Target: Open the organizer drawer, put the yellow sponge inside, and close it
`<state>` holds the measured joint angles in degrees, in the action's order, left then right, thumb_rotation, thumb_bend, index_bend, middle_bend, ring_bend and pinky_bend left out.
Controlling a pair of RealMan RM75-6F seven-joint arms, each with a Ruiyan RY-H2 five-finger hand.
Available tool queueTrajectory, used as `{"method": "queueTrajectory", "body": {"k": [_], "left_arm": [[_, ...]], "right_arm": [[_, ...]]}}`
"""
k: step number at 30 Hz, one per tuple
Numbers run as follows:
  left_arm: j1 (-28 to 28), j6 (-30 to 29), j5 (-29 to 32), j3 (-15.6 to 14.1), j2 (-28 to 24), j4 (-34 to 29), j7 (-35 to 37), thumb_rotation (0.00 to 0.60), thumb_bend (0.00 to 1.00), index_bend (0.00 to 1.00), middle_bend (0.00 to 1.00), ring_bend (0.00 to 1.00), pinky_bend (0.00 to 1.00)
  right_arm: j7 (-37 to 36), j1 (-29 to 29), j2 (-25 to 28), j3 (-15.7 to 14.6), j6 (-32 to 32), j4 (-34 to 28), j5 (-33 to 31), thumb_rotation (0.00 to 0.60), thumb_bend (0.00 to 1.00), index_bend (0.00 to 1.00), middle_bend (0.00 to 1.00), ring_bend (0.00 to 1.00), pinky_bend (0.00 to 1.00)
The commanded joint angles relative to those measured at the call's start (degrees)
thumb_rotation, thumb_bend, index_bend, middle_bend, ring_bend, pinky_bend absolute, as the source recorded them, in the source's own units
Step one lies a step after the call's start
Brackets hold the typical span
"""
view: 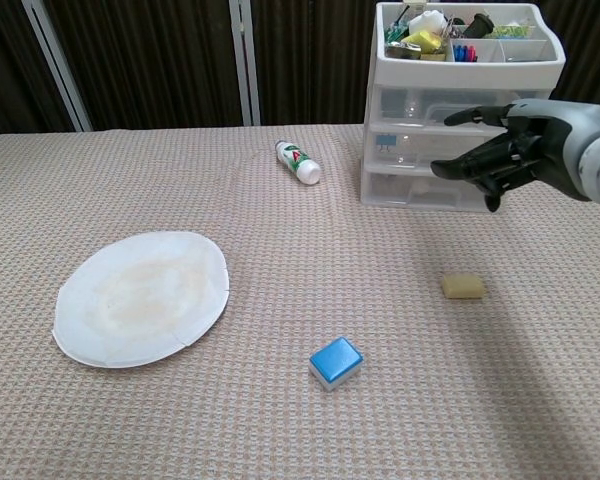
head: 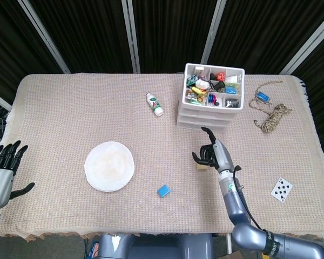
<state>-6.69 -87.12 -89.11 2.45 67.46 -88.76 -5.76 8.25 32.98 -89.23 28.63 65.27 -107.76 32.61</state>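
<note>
the organizer (view: 460, 110) stands at the back right, the bottle (view: 298, 161) to its left. the sponge (view: 463, 287) lies in front of it, the plate (view: 140, 297) far left, the rope (head: 272, 116) right.

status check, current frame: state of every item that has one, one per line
organizer: all drawers closed, top tray full of small items
yellow sponge: on the cloth, not held
right hand: raised in front of the organizer, holding nothing, fingers apart
left hand: at the table's left edge, fingers apart, holding nothing
bottle: lying on its side
plate: flat, nothing on it
blue sponge: on the cloth, not held
</note>
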Motion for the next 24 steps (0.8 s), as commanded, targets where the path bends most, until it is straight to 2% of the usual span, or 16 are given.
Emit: {"method": "queueTrajectory", "body": {"k": [1,14,24], "left_arm": [[-0.06,0.13,0.10,0.02,-0.05,-0.06,0.00,0.600,0.11,0.06,0.00,0.00,0.00],[-0.39,0.41,0.00,0.10,0.01,0.17,0.22,0.600,0.11,0.06,0.00,0.00,0.00],[-0.63,1.01,0.29,0.08,-0.10,-0.14,0.51,0.600,0.11,0.06,0.00,0.00,0.00]], "right_arm": [[-1.26,2.40,-1.86,2.47,-0.76,2.40,-3.53,0.600,0.28,0.12,0.79,0.77,0.68],[-2.25,6.37,-4.52,3.83,-2.44,9.92,-8.26,0.600,0.28,0.12,0.79,0.77,0.68],[-4.40,8.04,-6.33,5.77,-2.20,15.09,-8.84,0.600,0.28,0.12,0.79,0.77,0.68]]}}
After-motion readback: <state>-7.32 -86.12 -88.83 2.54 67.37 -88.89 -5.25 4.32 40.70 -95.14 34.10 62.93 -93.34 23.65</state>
